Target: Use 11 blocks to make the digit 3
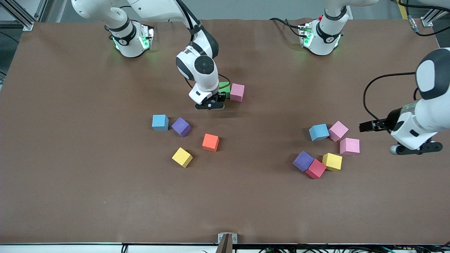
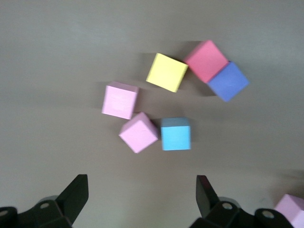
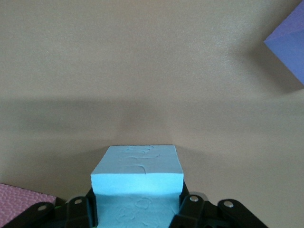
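My right gripper (image 1: pixel 210 104) is low over the table's middle, shut on a light blue block (image 3: pixel 137 178) that the hand hides in the front view. Right beside it a green block (image 1: pixel 224 89) and a pink block (image 1: pixel 237 92) sit side by side. No digit 3 figure shows. My left gripper (image 1: pixel 367 125) hangs open and empty at the left arm's end, its fingers (image 2: pixel 78 194) wide apart. Below it lie two pink blocks (image 2: pixel 120 100) (image 2: pixel 138 132), plus blue (image 2: pixel 175 134), yellow (image 2: pixel 166 72), red (image 2: pixel 206 61) and purple (image 2: pixel 228 81) ones.
Loose blocks nearer the front camera than the right gripper: blue (image 1: pixel 160 122), purple (image 1: pixel 181 127), orange (image 1: pixel 210 142), yellow (image 1: pixel 182 157). The left arm's cluster sits around a bare patch of table. Brown table mat (image 1: pixel 105 196) stretches toward the front edge.
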Robot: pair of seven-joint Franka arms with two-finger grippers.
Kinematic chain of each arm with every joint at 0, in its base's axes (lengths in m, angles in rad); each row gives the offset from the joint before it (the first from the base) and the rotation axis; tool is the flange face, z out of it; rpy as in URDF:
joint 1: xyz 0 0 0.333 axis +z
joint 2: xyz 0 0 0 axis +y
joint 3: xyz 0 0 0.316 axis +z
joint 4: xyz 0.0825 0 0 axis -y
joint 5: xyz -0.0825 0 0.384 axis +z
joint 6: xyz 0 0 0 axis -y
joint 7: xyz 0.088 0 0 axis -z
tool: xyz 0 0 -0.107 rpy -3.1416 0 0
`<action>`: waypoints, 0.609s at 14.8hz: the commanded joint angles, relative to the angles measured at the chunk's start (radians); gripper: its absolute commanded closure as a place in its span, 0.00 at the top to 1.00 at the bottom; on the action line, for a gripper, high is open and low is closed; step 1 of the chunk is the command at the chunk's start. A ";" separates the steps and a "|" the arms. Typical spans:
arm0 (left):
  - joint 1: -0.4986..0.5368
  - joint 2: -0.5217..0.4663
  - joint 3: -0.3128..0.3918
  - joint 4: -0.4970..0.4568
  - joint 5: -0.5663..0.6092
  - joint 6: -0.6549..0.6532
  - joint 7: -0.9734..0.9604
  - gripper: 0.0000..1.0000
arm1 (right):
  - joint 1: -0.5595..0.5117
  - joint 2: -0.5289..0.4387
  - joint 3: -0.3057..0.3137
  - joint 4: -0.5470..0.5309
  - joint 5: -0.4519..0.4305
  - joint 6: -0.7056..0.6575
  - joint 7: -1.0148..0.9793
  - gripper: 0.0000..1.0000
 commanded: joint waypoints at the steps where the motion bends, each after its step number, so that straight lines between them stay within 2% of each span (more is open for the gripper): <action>1: -0.025 0.026 -0.011 0.008 -0.022 0.034 -0.022 1.00 | 0.020 0.005 -0.006 -0.003 0.006 0.017 -0.004 0.04; 9: -0.132 0.167 -0.015 0.010 -0.039 0.218 -0.349 1.00 | 0.023 0.007 -0.006 -0.005 0.006 0.014 -0.005 0.05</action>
